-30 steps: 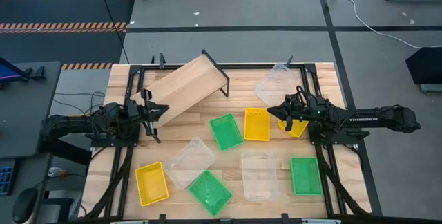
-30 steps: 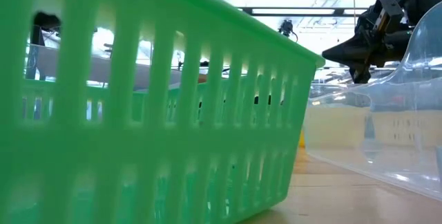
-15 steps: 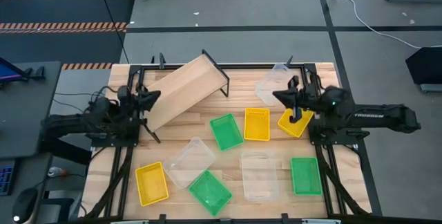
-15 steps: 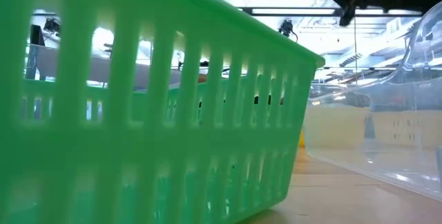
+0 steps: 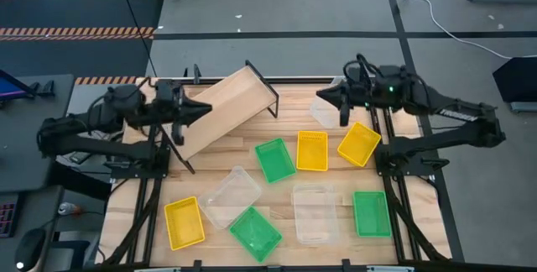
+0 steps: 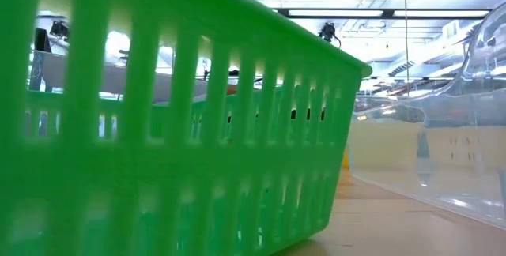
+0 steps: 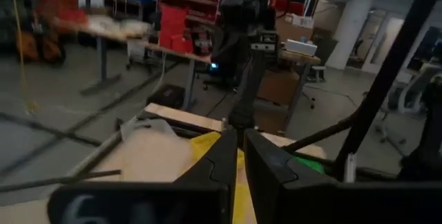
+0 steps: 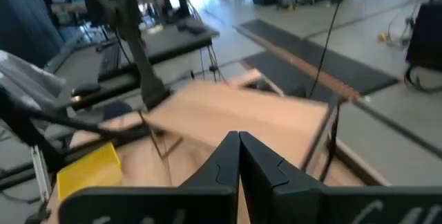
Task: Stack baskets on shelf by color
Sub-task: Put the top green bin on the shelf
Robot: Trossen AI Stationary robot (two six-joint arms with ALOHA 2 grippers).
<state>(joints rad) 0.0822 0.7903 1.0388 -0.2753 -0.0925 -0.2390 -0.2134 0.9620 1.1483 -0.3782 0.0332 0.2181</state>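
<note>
Although nine baskets lie about the slatted table [image 5: 394, 222], the shelf [image 5: 220, 104] at the upper left of the high view carries none, so by my judgement the sorting has not begun. Three green baskets [image 5: 274, 159], three yellow ones [image 5: 312, 151] and three clear ones [image 5: 314, 213] sit scattered singly across the middle and lower frame, one clear bin at upper right. The left gripper [image 5: 200, 109] hovers over the shelf's left end and the right gripper [image 5: 329, 102] above that clear bin, each with fingers pressed together, carrying nothing.
</note>
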